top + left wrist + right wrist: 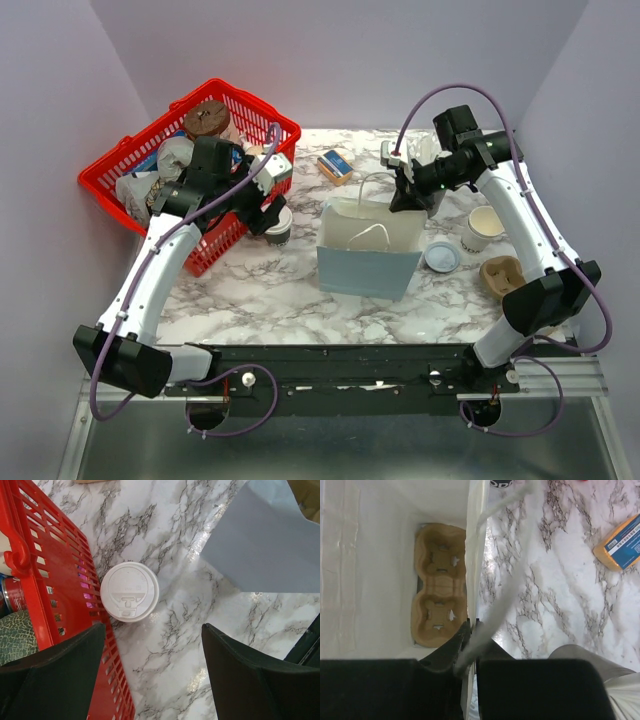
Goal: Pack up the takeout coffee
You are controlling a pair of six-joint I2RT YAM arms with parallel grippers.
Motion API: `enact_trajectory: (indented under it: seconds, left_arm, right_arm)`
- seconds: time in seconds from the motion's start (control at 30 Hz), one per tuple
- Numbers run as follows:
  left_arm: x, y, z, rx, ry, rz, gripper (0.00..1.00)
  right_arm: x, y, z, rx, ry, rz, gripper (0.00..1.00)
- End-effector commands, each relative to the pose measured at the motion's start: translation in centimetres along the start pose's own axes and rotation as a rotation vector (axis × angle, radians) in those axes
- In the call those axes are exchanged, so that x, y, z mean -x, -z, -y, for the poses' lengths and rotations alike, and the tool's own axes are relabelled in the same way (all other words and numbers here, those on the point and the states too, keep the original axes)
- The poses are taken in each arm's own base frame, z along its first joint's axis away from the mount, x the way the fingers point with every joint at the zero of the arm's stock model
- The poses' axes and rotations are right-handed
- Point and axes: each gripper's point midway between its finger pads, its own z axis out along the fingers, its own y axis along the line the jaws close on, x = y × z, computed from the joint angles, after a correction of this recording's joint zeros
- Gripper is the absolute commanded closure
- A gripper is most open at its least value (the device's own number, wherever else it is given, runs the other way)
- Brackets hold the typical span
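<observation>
One takeout coffee [129, 592], upright, long axis vertical

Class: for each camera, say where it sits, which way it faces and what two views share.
Top external: above, behind the arms, facing down; both arms show.
Left wrist: faces down at the takeout coffee; open left gripper shows.
Right wrist: facing down into the paper bag; right gripper pinches its rim.
Top and left wrist share the coffee.
</observation>
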Motion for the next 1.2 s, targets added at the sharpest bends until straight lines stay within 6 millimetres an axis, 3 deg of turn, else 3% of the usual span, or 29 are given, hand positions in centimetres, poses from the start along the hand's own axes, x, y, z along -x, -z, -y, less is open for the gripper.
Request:
enact_trajectory:
  seconds: [0.0,0.1,0.13,0.33,0.47,0.77,0.83,1.17]
  left_arm:
    - [-1.7,-0.1,-0.6,0.005,-0.106,-0.065,0.13]
    - [-2.6,-0.9,-1.0,-0.008,-0.15,-0.107,0.11]
    - [-2.8,-1.2,-1.4,0.004,-0.15,-0.119,0.02]
    - [-3.0,-3.6,-2.2,-0.058,-0.205,-0.174,0.02]
    - [-4.3,-5.5,-3.2,-0.104,-0.236,-0.264,0.02]
    - [-3.3,-8.7,-4.5,-0.173,-0.153,-0.301,0.02]
    - [-3.0,-8.6,-4.5,-0.188,-0.138,-0.315,0.02]
    - [-5.2,-9.6,-5.2,-0.155,-0.14,-0.446,0.02]
  right_arm:
    - [0.7,0.9,-0.7,-0.007,-0.017,0.006,0.92]
    - [1.8,2.2,-1.0,-0.057,-0.015,0.016,0.99]
    - [1.8,2.5,-1.0,-0.073,-0.016,0.012,0.99]
    - [1.7,3.4,-2.4,-0.105,-0.037,0.019,0.99]
    - [1.4,3.5,-3.1,-0.107,-0.05,0.016,0.99]
    - [1.2,3.6,-3.4,-0.11,-0.054,0.008,0.99]
    - [1.0,3.6,-3.5,-0.108,-0.057,0.006,0.99]
    - [0.6,3.3,-3.6,-0.098,-0.063,-0.006,0.99]
